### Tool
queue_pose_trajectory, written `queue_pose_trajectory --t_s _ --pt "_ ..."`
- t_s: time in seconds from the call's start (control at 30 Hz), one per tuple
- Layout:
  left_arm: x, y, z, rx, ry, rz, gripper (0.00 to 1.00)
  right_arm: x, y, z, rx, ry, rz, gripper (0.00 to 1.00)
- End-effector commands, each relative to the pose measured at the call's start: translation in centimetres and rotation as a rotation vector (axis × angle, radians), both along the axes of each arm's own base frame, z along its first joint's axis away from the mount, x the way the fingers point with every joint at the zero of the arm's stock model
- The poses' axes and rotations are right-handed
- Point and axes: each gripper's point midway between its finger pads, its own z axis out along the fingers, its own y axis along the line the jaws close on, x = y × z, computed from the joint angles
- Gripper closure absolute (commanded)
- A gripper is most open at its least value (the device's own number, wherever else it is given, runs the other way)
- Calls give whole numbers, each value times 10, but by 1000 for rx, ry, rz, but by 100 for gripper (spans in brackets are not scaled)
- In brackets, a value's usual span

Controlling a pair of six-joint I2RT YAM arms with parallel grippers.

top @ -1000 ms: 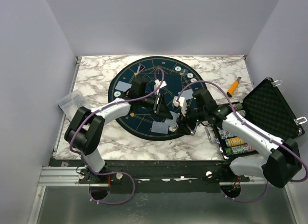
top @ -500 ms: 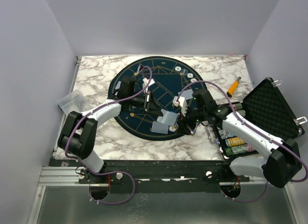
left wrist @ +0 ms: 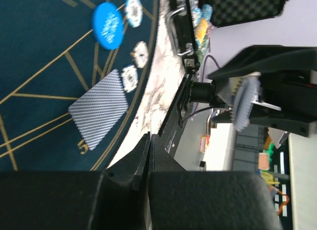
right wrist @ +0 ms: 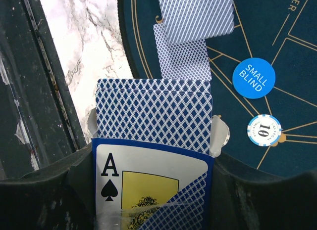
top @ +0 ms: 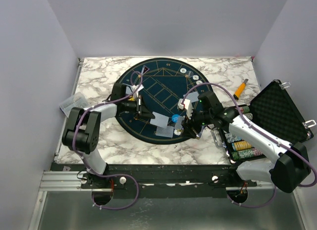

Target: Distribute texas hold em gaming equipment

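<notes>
The right pincer (right wrist: 153, 190) was clamped on a deck of cards (right wrist: 153, 114) that sat in its open box. The ace of spades printed on the box faced the wrist camera, and the blue patterned backs stuck out past the fingertips. Just ahead of that pincer one card lay face down on the round dark mat (right wrist: 257, 22), and the left pincer held another above it. The near card (right wrist: 182, 54) almost met the front edge of the deck, and the farther card (right wrist: 195, 12) overlapped its far end. Off the pincer's right finger lay a blue disc (right wrist: 253, 77) lettered SMALL BLIND. Closer in on the same side was a chip marked 10 (right wrist: 264, 130). Off its left finger the mat ended and the marbled desk (right wrist: 84, 57) showed. The left pincer (left wrist: 149, 141) hung over the opposite side of the mat, well apart from the right one. Its fingers were narrowed to a thin seam, with a card held at their tips. Well ahead of its tips lay the blue disc and a few whitish chips (left wrist: 141, 53) near the mat's edge. The open black case (top: 277, 111) stood on the desk behind the right pincer, past its wrist.
</notes>
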Motion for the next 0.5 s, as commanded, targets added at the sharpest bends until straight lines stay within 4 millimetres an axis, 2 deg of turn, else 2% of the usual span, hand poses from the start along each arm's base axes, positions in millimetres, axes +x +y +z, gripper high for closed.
queue_pose_trajectory --t_s 0.0,0.13,0.27,0.4,0.47 --pt "-12 0 -48 36 147 -27 100 6 5 7 18 -20 -8 99" --pt "-12 -2 -66 70 149 -35 100 7 5 7 16 -19 -11 99" --pt "-10 -4 -74 103 146 -25 99 7 5 6 13 -18 -9 100" --pt "-10 -1 -81 137 156 -10 85 8 5 5 10 -14 -10 99" --pt "-13 2 -83 168 165 -13 66 8 5 5 8 -13 -8 99"
